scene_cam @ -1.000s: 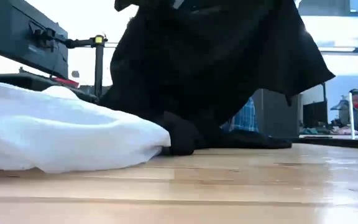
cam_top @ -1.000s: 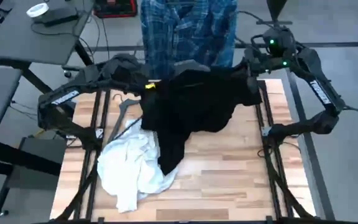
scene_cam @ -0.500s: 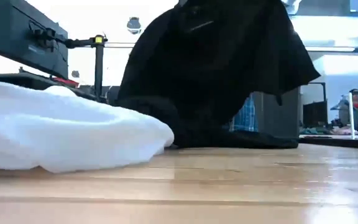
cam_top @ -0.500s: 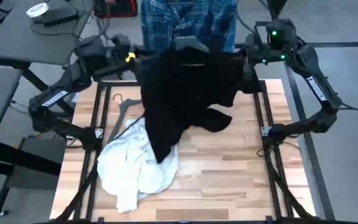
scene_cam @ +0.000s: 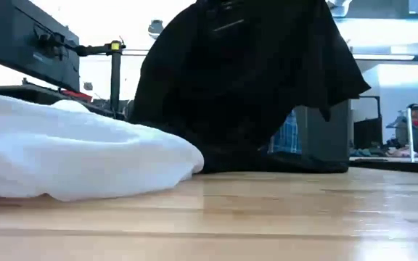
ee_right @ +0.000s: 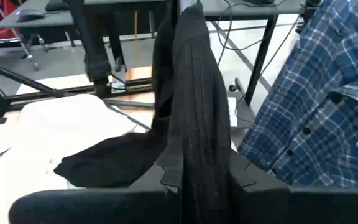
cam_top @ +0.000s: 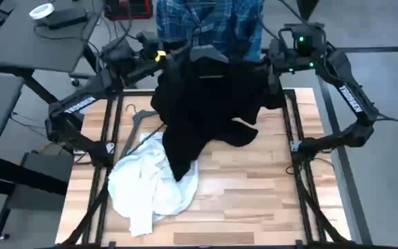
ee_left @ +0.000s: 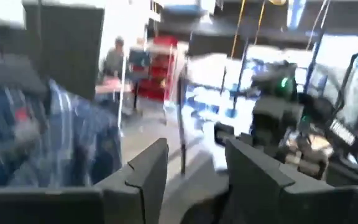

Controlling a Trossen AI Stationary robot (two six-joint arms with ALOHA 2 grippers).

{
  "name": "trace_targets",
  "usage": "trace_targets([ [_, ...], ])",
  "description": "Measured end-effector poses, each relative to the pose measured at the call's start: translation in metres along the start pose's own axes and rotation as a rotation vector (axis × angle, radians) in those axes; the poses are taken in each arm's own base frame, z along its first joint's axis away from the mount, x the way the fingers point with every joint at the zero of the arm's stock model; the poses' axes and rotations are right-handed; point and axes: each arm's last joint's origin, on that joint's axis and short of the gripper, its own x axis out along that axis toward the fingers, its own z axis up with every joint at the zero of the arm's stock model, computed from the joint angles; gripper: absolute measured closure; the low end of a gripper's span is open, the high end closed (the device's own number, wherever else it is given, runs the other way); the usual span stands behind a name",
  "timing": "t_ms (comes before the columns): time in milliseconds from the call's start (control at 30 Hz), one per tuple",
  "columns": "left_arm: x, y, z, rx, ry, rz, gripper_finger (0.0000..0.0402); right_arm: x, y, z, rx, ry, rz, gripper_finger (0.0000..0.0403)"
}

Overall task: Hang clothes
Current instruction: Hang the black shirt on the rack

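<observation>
The black top (cam_top: 206, 104) hangs high over the table's far half, with its lower end (scene_cam: 231, 156) on the wood. My right gripper (cam_top: 268, 69) is shut on it at its far right. My left gripper (cam_top: 163, 57) is open at the top's far left edge, and nothing shows between its fingers (ee_left: 148, 177). The blue-and-white plaid shirt (cam_top: 209, 24) hangs beyond the far edge. The white top (cam_top: 147, 183) lies crumpled on the near left of the table. My right gripper pinches a bunched fold of the black top's ribbed cloth (ee_right: 191, 149) between its two fingers. The fingers come level from the table's right side. The cloth hangs below the hold, and the top's lower end (cam_top: 185, 166) rests on the table beside the white top.
A thin dark hanger (cam_top: 135, 114) lies on the table's left side near the white top. Dark frame rails (cam_top: 299, 131) run along the table's left and right sides. Bare wood (cam_top: 254, 194) shows at the near right. A person (scene_cam: 414, 116) sits far off in the room.
My left gripper has gone from over the table's middle left up and toward the far edge, beside the plaid shirt. The black top has been drawn up and toward the far edge. It hangs narrower now, with only its lower end on the table.
</observation>
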Motion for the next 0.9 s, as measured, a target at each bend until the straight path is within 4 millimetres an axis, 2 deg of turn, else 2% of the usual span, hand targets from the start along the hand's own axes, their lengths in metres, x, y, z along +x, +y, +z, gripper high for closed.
trace_targets([
  [233, 0.002, 0.002, 0.002, 0.003, -0.039, 0.006, 0.0256, 0.002, -0.001, 0.0, 0.003, 0.004, 0.001, 0.0373],
  [500, 0.017, 0.004, -0.014, -0.019, -0.024, 0.007, 0.0256, 0.003, -0.002, 0.001, -0.003, -0.005, -0.001, 0.0373],
  [700, 0.019, 0.004, -0.007, -0.011, -0.111, -0.001, 0.0256, 0.003, -0.001, 0.0, 0.0, 0.0, 0.0, 0.0373],
  [900, 0.02, 0.008, -0.01, -0.034, -0.075, -0.028, 0.0256, 0.003, -0.001, 0.0, -0.001, -0.001, 0.0, 0.0373],
])
